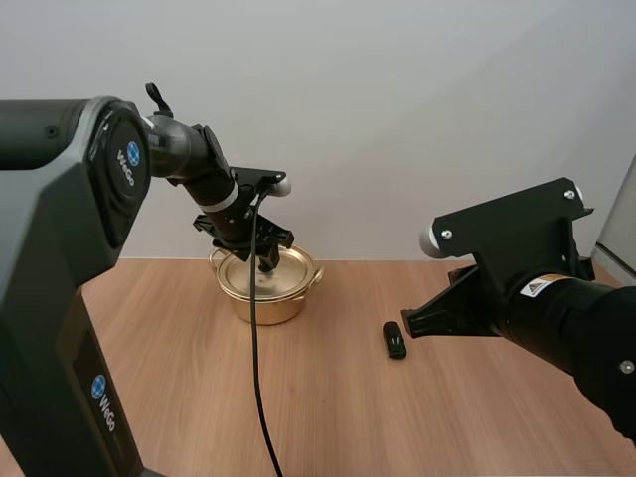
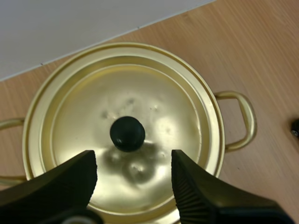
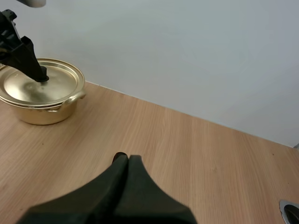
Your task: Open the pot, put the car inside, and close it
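**A:** Where does the pot (image 1: 266,296) sit?

**B:** Left of centre in the high view, close to the far edge of the table (image 1: 328,417), with its lid (image 2: 154,107) on. The left gripper (image 2: 133,161) hangs over it with fingers spread wide. The black knob (image 2: 127,133) lies just beyond the tips, and neither finger touches it.

**A:** And the car (image 1: 395,340)?

**B:** It's a small black shape right of centre, well apart from the pot, with bare wood between them. The right gripper (image 3: 127,161) is clenched on nothing, its tip well above the table. Open wood runs across the lower middle of the frame.

pot (image 1: 266,303) gold (knob (image 2: 127,133) black) | car (image 1: 395,340) apparently black | table (image 1: 328,397) light woodgrain
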{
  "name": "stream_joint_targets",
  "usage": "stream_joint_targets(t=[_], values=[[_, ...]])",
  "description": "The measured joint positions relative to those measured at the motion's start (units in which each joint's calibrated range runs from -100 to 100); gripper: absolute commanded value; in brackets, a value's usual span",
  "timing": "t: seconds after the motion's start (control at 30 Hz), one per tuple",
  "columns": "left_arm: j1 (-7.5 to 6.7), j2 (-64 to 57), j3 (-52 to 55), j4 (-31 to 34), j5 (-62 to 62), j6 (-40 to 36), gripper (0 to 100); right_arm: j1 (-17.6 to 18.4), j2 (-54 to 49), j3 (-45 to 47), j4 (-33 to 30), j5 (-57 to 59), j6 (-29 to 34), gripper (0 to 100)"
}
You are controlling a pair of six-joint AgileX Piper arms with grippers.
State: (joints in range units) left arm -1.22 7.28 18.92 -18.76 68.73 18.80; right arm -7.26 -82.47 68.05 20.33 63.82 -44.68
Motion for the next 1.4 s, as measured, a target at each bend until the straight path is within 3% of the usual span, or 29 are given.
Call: stream_joint_targets(t=[0.47, 0.53, 0.57, 0.63, 0.93, 1.1, 1.13, 1.23, 1.3, 1.33, 1.4], values=[[-0.18, 4.01, 0.00, -0.66, -8.32, 2.39, 77, -0.90, 0.00, 0.00, 0.45, 0.23, -0.09, 0], [-0.18, 4.43, 0.00, -0.75, -8.90, 2.65, 62, -1.27, 0.00, 0.00, 0.45, 0.23, -0.09, 0], [-0.18, 4.59, 0.00, -0.75, -9.10, 2.65, 47, -1.34, 0.00, 0.00, 0.45, 0.23, -0.09, 0], [-0.18, 4.71, 0.00, -0.78, -9.10, 3.15, 0, -1.55, 0.00, 0.00, 0.45, 0.23, -0.09, 0], [-0.18, 2.23, 0.00, -2.86, -8.94, 6.13, 0, -1.55, 2.34, 3.65, 4.41, -2.65, -1.31, 0], [0.01, -6.41, 0.00, -9.74, -10.70, 8.20, 0, -1.55, 11.34, 4.27, 12.28, -2.58, -8.47, 0], [0.01, -8.14, 0.00, -11.57, -11.11, 8.21, 0, -1.55, 13.33, 3.05, 13.40, -1.87, -9.37, 8], [0.01, -13.99, -0.04, -15.62, -12.93, 8.21, 0, -1.55, 18.84, -1.24, 14.77, 2.30, -10.43, 56], [0.01, -18.21, -0.04, -17.50, -15.91, 8.21, 0, -1.55, 22.45, -3.93, 14.77, 3.85, -10.32, 81], [0.01, -19.93, -0.04, -17.86, -17.68, 8.21, 0, -1.55, 24.43, -5.07, 14.77, 4.02, -10.32, 84], [0.01, -23.96, -0.15, -17.97, -20.90, 8.21, 0, -1.55, 28.37, -6.69, 14.95, 3.80, -10.32, 72]])
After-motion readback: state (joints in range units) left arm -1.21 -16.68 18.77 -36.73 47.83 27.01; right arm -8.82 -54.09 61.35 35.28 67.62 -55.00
